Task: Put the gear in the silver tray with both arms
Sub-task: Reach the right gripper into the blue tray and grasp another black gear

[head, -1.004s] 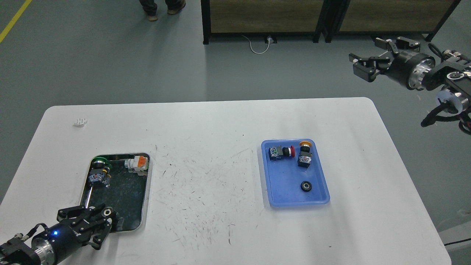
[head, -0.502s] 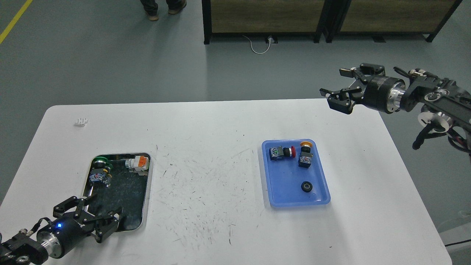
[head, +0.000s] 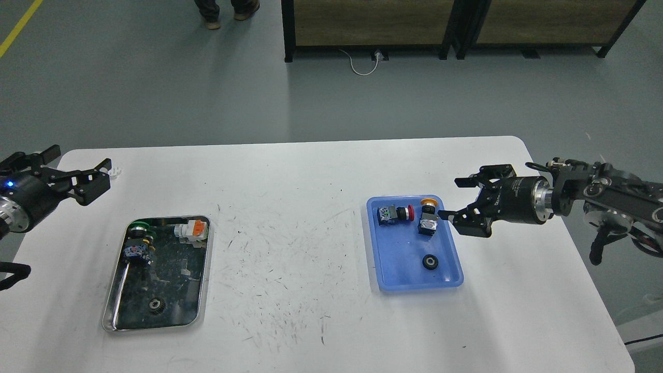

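Note:
The silver tray point(head: 204, 269) lies at the table's front left. A small dark gear point(head: 155, 305) lies in its near end, with a green-capped button point(head: 139, 243) and an orange-and-white part point(head: 192, 230) at its far end. My left gripper point(head: 72, 173) is open and empty, above the table's far-left corner, well clear of the tray. My right gripper point(head: 463, 202) is open and empty just right of the blue tray point(head: 401, 280), close to the yellow-capped button point(head: 429, 217). A black round gear point(head: 430, 262) lies in the blue tray.
A red-capped button point(head: 394, 213) lies in the blue tray's far end. A small white part point(head: 116, 170) sits near the table's far-left corner, beside my left gripper. Dark cabinets and a person's feet are on the floor beyond the table.
My left gripper let go of the gear, which now lies in the silver tray, and lifted back to the far left. My right arm came down to the blue tray's right rim.

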